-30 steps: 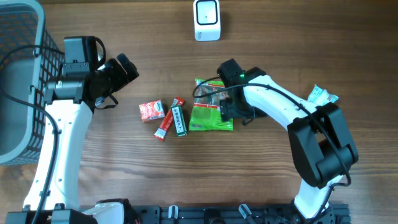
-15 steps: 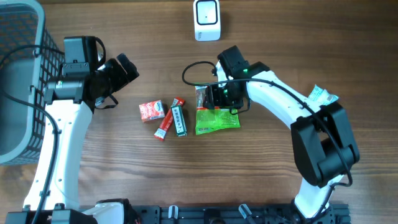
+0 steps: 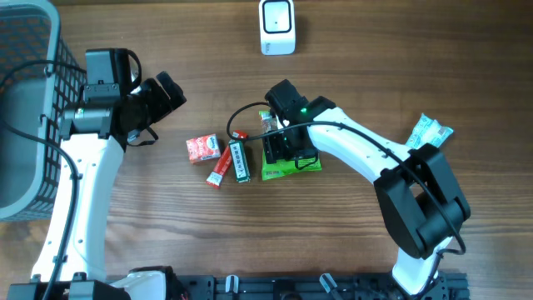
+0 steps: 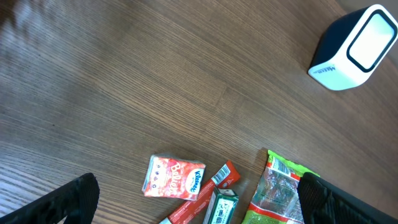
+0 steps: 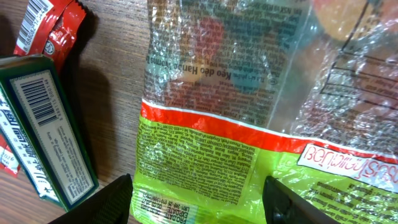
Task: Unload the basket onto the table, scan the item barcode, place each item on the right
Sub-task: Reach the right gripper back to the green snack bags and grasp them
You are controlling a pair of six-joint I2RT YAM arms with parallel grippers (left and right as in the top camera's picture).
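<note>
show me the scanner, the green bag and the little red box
scanner (image 3: 276,18), overhead view, on the middle of its window
green bag (image 5: 199,155), right wrist view, on its printed green lower part
red box (image 4: 174,177), left wrist view, on the middle of its top face

1. The snack bag (image 5: 199,162) is lime green below and clear above, with a red-orange band between.
2. The box (image 5: 43,137) is dark green with a white barcode label.
3. The wrapper (image 5: 53,28) is red; the carton (image 4: 174,177) is red-orange with white lettering.
4. The scanner (image 4: 351,46) is white with a dark face.
5. The tabletop (image 3: 333,233) is brown wood grain.
</note>
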